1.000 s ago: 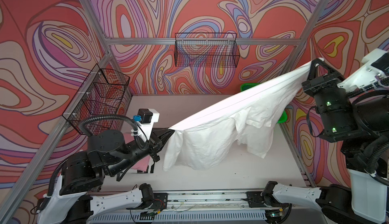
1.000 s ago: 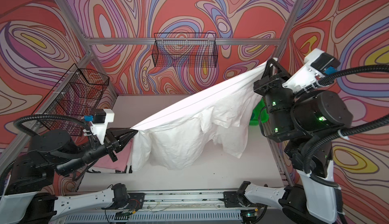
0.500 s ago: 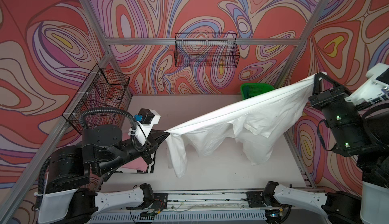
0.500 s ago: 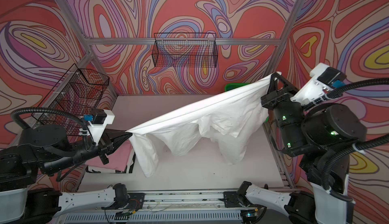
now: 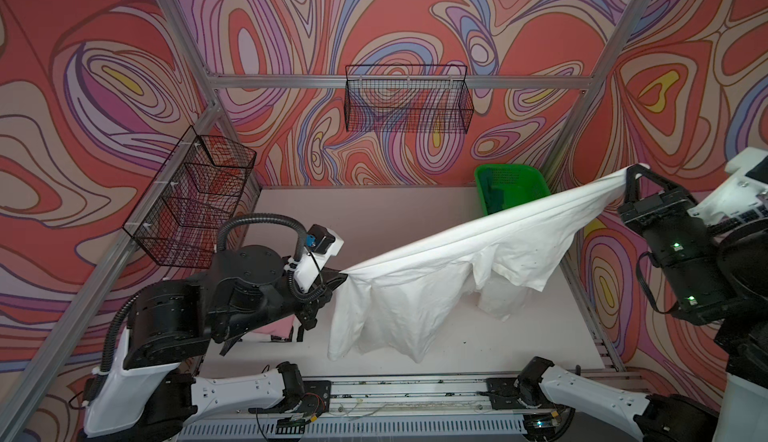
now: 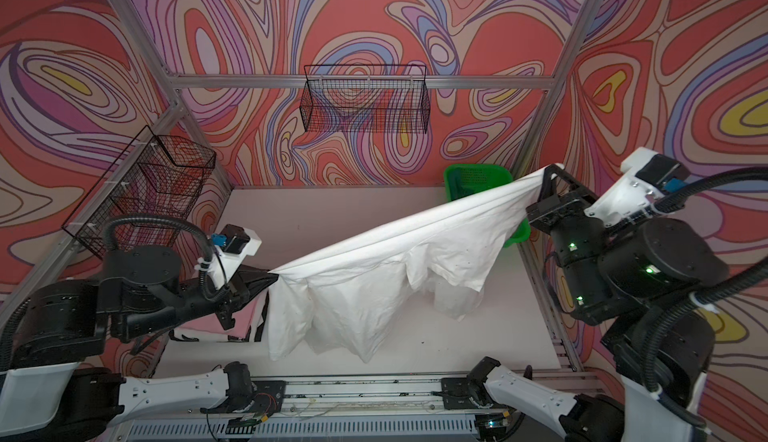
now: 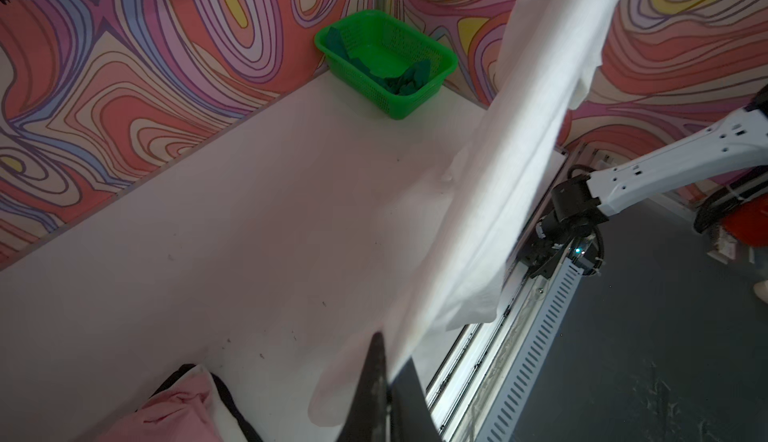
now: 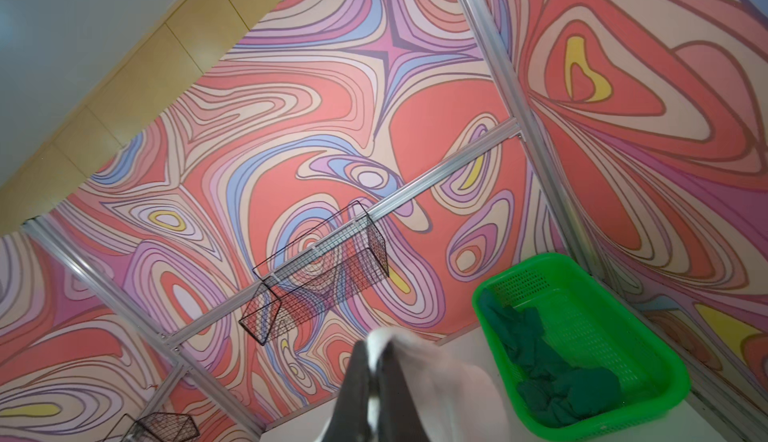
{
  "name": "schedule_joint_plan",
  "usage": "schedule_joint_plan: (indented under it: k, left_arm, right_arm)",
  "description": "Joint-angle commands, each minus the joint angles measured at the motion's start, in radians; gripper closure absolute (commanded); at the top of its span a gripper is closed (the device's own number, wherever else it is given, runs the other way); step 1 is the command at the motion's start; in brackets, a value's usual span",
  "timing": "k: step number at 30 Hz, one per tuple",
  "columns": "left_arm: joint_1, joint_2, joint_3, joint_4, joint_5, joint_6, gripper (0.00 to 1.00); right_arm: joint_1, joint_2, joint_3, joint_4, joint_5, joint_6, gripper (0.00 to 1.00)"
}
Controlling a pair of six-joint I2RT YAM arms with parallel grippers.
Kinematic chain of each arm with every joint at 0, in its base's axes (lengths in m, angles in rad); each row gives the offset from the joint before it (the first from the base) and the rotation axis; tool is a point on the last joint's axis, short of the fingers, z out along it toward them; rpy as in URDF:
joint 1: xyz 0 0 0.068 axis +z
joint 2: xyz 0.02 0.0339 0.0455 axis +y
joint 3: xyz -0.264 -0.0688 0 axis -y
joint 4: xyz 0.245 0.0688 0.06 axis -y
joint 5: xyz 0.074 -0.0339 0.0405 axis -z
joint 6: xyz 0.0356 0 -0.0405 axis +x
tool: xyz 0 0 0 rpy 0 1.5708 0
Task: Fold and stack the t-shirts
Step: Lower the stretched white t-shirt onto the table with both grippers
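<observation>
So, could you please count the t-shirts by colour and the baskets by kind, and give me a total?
white t-shirt: 1
pink t-shirt: 1
dark green t-shirt: 1
green plastic basket: 1
black wire baskets: 2
total: 6

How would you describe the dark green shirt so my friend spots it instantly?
Find the white table's far right corner, where a bright green plastic basket stands. The dark green shirt lies crumpled inside it, soft and darker than the basket, unlike the white shirt stretched in mid-air.
</observation>
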Motion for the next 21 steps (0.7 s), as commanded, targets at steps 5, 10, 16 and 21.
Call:
schedule_joint_plan:
  k: [5, 10, 16, 21]
  left_arm:
    - [0.135, 0.010, -0.257, -0.020, -0.067, 0.100, 1.00]
    - [0.367, 0.110, -0.448, 0.149, 0.187, 0.148, 1.00]
    - [0.391, 0.280, -0.432, 0.236, 0.145, 0.174, 1.00]
    - [0.394, 0.215, -0.313, 0.216, 0.084, 0.192, 1.00]
  right_arm:
    - [-0.019, -0.055, -0.357, 0.068, 0.192, 0.115, 1.00]
    - [-0.018, -0.059, -0.610, 0.171, 0.244, 0.146, 1.00]
    - [-0.020, 0.005, -0.701, 0.270, 0.296, 0.105, 1.00]
    - [-0.021, -0.027, -0.630, 0.328, 0.280, 0.007, 1.00]
